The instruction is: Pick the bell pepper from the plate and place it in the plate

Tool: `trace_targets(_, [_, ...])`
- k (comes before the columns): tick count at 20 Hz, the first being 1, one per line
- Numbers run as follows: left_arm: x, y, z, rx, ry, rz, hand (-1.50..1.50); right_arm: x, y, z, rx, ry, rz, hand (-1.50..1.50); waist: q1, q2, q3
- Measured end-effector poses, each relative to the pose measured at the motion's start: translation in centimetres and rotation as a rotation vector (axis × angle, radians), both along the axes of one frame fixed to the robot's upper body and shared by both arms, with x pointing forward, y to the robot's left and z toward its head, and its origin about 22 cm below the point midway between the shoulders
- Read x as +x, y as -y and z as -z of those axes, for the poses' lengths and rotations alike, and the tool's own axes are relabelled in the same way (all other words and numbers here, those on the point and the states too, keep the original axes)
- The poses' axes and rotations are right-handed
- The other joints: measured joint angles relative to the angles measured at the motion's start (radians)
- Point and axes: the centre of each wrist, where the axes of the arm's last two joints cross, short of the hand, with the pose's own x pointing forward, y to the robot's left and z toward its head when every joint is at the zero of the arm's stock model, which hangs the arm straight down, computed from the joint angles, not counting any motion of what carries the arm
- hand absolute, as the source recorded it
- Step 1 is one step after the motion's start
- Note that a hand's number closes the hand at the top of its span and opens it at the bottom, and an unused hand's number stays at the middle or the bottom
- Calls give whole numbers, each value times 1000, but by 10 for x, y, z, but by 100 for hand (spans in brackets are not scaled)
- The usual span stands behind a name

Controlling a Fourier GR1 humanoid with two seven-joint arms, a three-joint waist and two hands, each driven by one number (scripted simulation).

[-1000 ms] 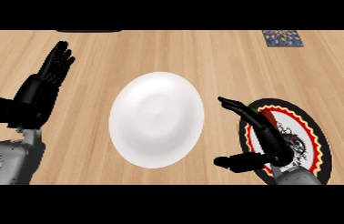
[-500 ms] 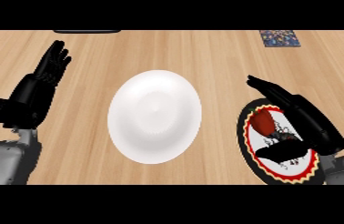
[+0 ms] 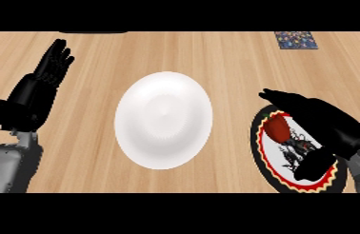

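A plain white plate (image 3: 163, 119) lies in the middle of the wooden counter. At the right, a patterned plate (image 3: 271, 159) with a black, red and white rim holds a dark red bell pepper (image 3: 277, 128). My right hand (image 3: 320, 121) hovers over that plate with its fingers stretched toward the pepper's far side and its thumb low near the plate's front; the pepper sits between them, and I cannot tell whether they touch it. My left hand (image 3: 38, 88) rests open at the left edge, fingers up.
A small patterned square (image 3: 295, 39) lies at the far right of the counter. A dark object (image 3: 91, 32) shows at the top left edge. Bare wood lies between the two plates.
My right hand has shifted right and forward over the patterned plate, fingers extending, and the bell pepper has come into sight beneath it. The left hand has stayed where it was.
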Motion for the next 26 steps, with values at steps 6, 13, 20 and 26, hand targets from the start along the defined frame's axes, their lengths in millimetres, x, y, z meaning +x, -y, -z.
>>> trace_targets(6, [0, 7, 1, 1, 1, -2, 0, 8, -16, 7, -92, -34, 42, -150, 1, 2, 2])
trace_targets(13, [0, 5, 3, 3, 5, 1, 0, 17, -11, 27, -214, -46, 111, -150, 1, 2, 2])
trace_targets(20, [-2, 3, 3, 2, -5, 4, 0, 33, -3, 54, -250, -84, 145, -150, 1, 3, 3])
trace_targets(26, [-2, 5, 5, 2, -4, 0, 0, 40, 7, 83, -258, -132, 132, -150, 1, 3, 3])
